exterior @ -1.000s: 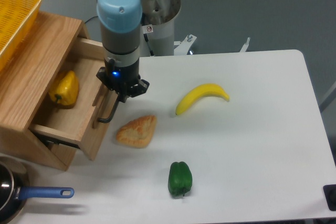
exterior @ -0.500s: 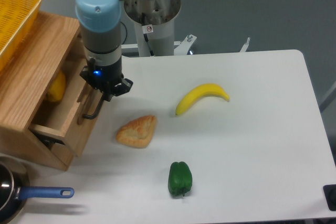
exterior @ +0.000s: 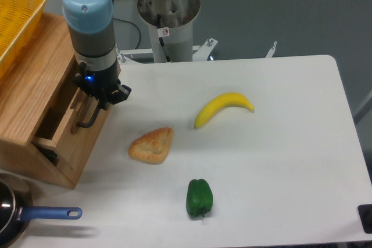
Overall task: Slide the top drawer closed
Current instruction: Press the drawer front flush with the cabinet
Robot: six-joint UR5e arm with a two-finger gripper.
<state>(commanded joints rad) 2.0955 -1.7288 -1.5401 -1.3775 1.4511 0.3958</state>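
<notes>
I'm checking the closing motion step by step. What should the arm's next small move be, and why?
Probably one more short push in the same line, toward the cabinet. The gripper sits at the black bar handle of the top drawer, whose front panel stands a little proud of the cabinet, with a narrow gap of drawer interior open behind it. I cannot tell whether the fingers are clamped on the handle.
</notes>
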